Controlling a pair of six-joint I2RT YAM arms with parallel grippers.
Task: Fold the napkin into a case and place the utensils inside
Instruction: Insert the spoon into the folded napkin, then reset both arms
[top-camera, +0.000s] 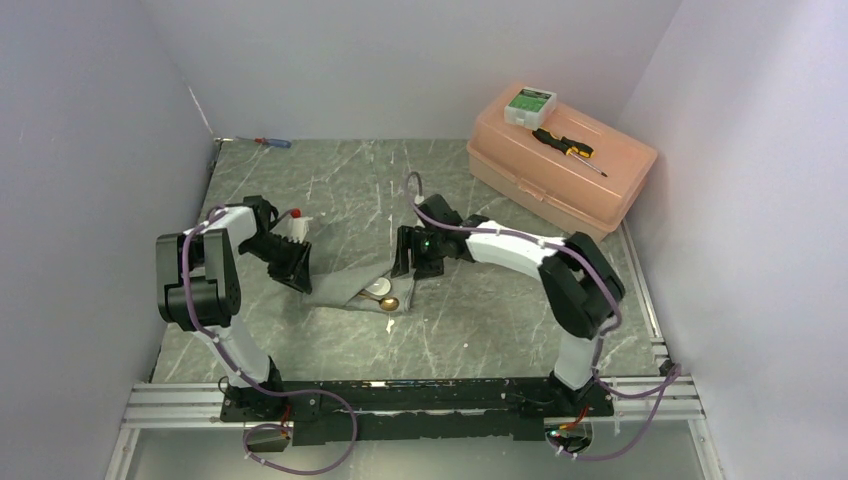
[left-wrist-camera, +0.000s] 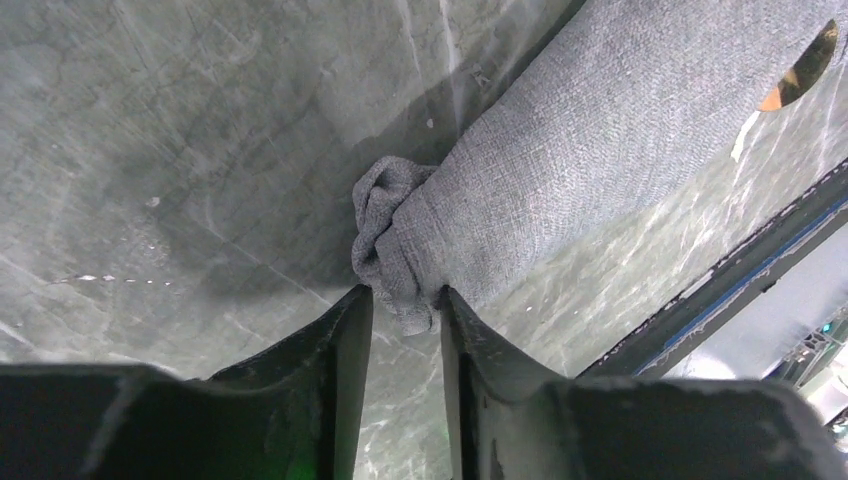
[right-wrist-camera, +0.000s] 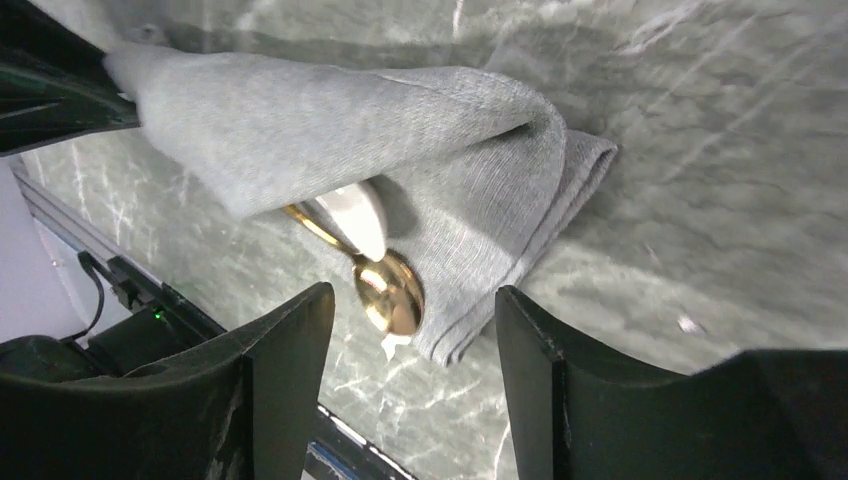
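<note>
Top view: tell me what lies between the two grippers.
The napkin fills the stretch between the left gripper and the right gripper in the top view. The white spoon and gold spoon poke out at its near edge.

The napkin (top-camera: 340, 283) is a plain grey woven cloth, folded over on itself into a long, loose roll on the marbled bench (top-camera: 330, 180). Its left end is bunched into a crumpled knot. Its right end lies flat, with the doubled hem showing. Both spoons are tucked under the napkin's top flap at that right end, the gold one's handle partly showing. The white spoon (right-wrist-camera: 355, 215) lies beside the gold spoon (right-wrist-camera: 392, 292), whose shiny round bowl pokes out past the napkin's near edge.
</note>
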